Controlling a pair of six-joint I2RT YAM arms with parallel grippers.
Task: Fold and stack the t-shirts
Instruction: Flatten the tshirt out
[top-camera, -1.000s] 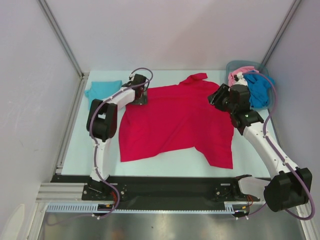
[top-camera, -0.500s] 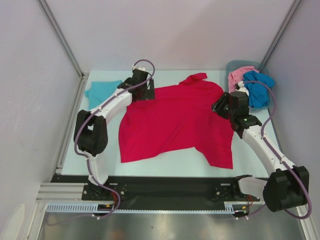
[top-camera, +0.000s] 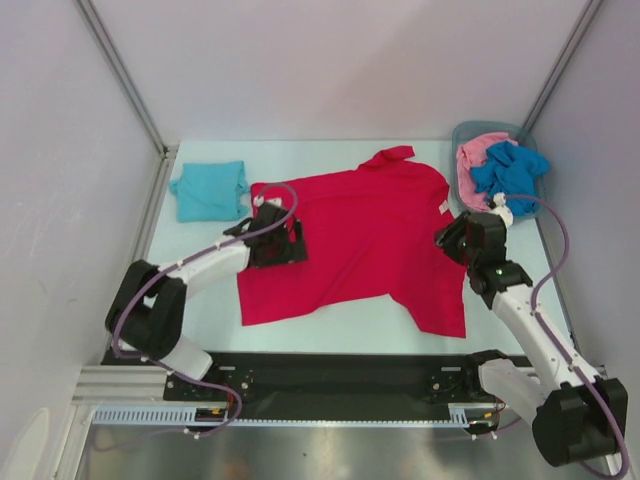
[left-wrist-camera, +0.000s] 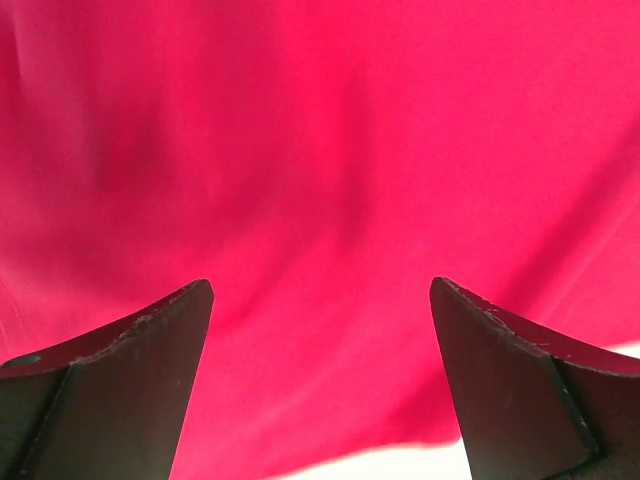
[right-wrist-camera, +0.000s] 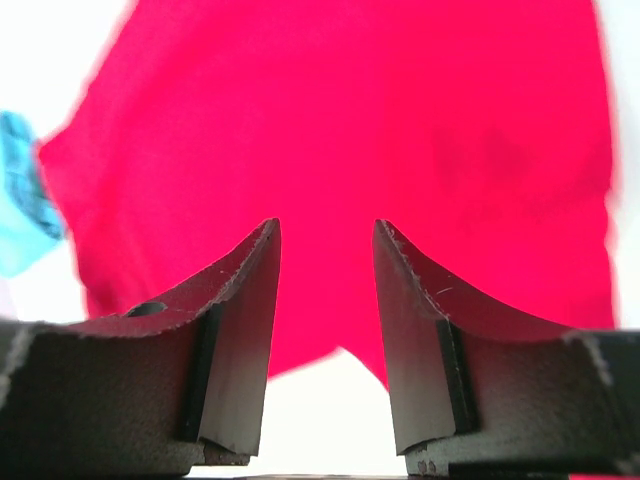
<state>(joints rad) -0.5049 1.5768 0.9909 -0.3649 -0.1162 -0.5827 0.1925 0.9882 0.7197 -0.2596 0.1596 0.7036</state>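
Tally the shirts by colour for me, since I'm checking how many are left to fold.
Red t-shirt, spread flat: 1
Light teal t-shirt, folded: 1
Pink shirt, crumpled in the grey bin: 1
Blue shirt, crumpled in the same bin: 1
Total: 4

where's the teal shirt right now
In the top view the folded teal t-shirt lies at the far left of the table, close beside the hem of the spread red t-shirt.
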